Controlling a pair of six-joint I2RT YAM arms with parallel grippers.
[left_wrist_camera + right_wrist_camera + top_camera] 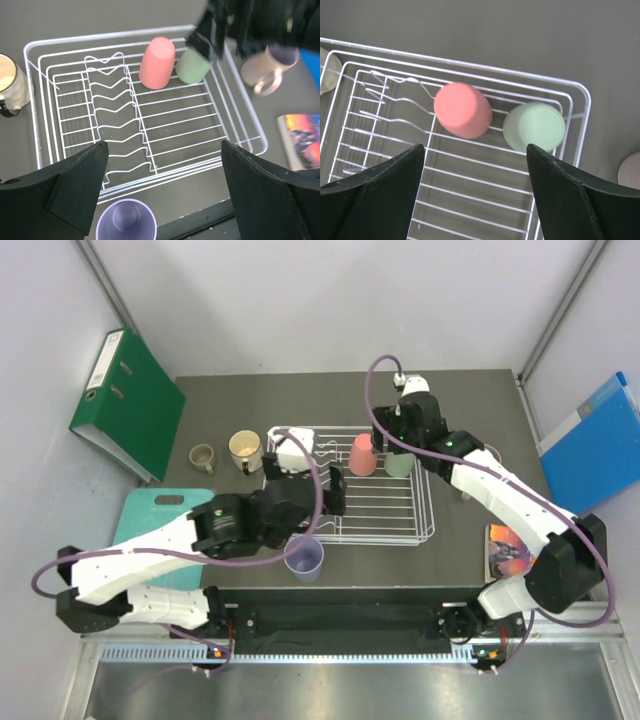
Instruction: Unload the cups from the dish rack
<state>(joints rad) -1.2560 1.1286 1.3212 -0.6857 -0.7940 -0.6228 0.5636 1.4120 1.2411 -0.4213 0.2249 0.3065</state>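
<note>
The white wire dish rack [425,525] holds a pink cup [362,455] and a mint-green cup [399,460], both upside down at its far right. A lavender tumbler [304,558] stands upright on the table just in front of the rack. My left gripper [305,498] hovers open above the tumbler [125,222] and the rack's front rail, holding nothing. My right gripper [392,440] hangs open over the pink cup [462,110] and mint cup [534,126], touching neither. A cream mug [245,451] and a small olive mug [203,456] sit left of the rack. A purplish mug [265,67] sits right of it.
A green binder [128,400] leans at the back left and a blue folder [598,440] at the right wall. A teal board [160,512] lies under the left arm. A picture card [510,548] lies at the front right.
</note>
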